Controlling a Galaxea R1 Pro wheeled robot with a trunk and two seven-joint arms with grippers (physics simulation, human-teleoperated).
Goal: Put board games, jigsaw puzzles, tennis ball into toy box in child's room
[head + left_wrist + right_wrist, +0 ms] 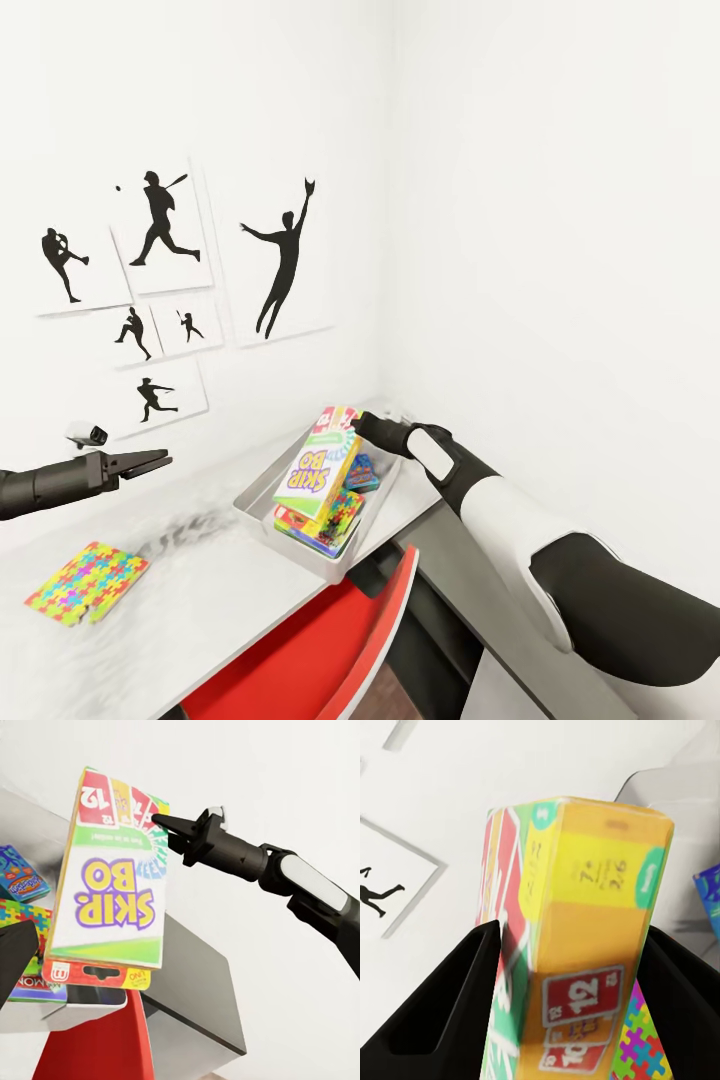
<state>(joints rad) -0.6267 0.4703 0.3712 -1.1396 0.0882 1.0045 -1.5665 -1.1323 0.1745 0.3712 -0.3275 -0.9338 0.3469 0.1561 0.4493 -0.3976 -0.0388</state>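
While the right arm's black fingers (352, 421) clamp the green-edged Skip-Bo board game (318, 466) tilted over the light-grey toy box (262, 520) at lower centre, the left fingers (150, 461) hover slightly parted and empty above the white desk (190, 590), a multicoloured jigsaw puzzle square (86, 582) lower left.

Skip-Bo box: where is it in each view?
Head: Skip-Bo box at centre, leaning up out of the toy box.
Left wrist: left half, cover facing the camera.
Right wrist: centre, end-on between the fingers.
Shared landmark: right hand at the box's top end.
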